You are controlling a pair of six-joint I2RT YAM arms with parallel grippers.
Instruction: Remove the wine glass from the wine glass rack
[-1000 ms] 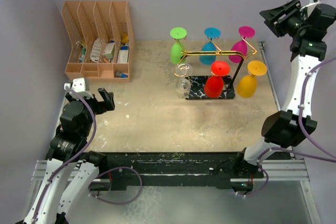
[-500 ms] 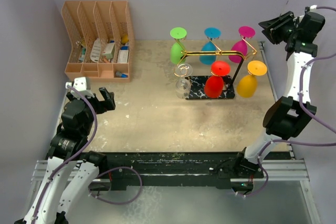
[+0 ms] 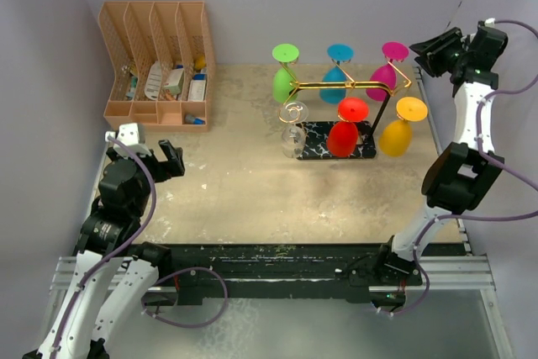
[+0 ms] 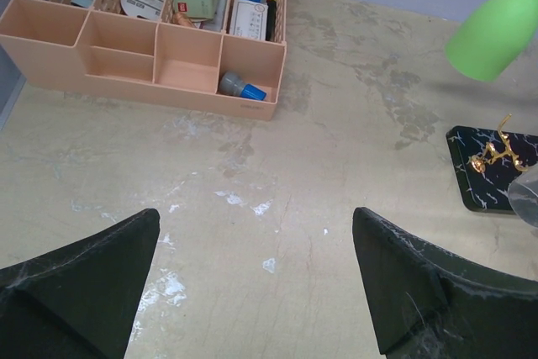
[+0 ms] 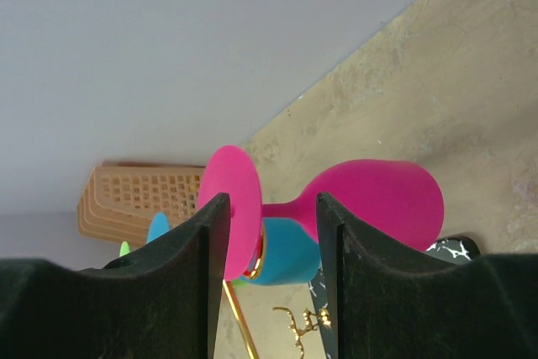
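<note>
Your right end effector [image 5: 269, 208], jaws apart, faces pink glass [image 5: 370, 199] hanging on rack [image 3: 336, 86]; nothing gripped yet. Your left end effector [image 4: 254, 212] idle, wide apart. Removal all ahead.

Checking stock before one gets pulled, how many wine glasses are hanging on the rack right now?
6. Far row: green glass, blue glass, magenta glass. Near row: clear glass, red glass, yellow glass. None looks hidden.

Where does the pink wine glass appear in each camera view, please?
Top external: pink wine glass hangs at the wine glass rack's far right end.
Left wrist: not in it.
Right wrist: centre, lying sideways.
Shared landmark: the rack's black marbled base, in all three.
</note>
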